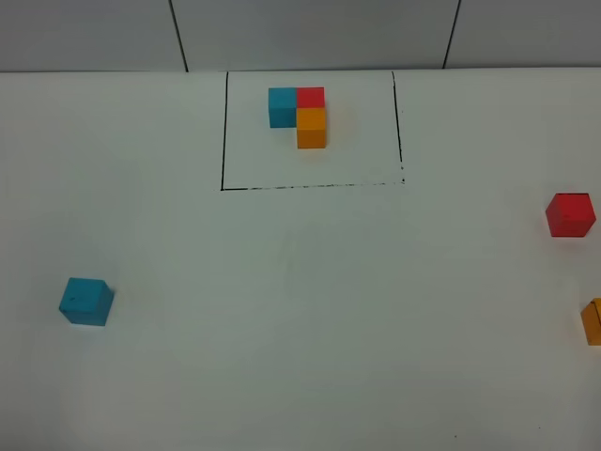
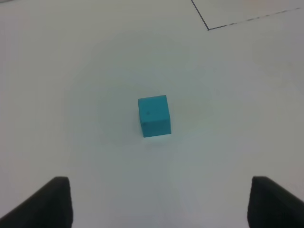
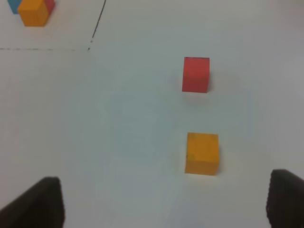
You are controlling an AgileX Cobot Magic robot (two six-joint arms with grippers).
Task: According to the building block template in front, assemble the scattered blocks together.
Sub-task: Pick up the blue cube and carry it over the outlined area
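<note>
Jaws both spread | teal cube [image 2: 154, 116] facing left | red cube [image 3: 195, 74], orange cube [image 3: 202, 153] facing right

Three scattered blocks [image 1: 86, 302] and one building block template [image 1: 311, 127]

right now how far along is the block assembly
Nothing looks done: the blue cube, red cube and orange cube lie apart, none joined like the template. In hand: nothing; the left gripper is open facing the blue cube, the right gripper open facing the red and orange ones. Left: gathering all three into the L.
</note>
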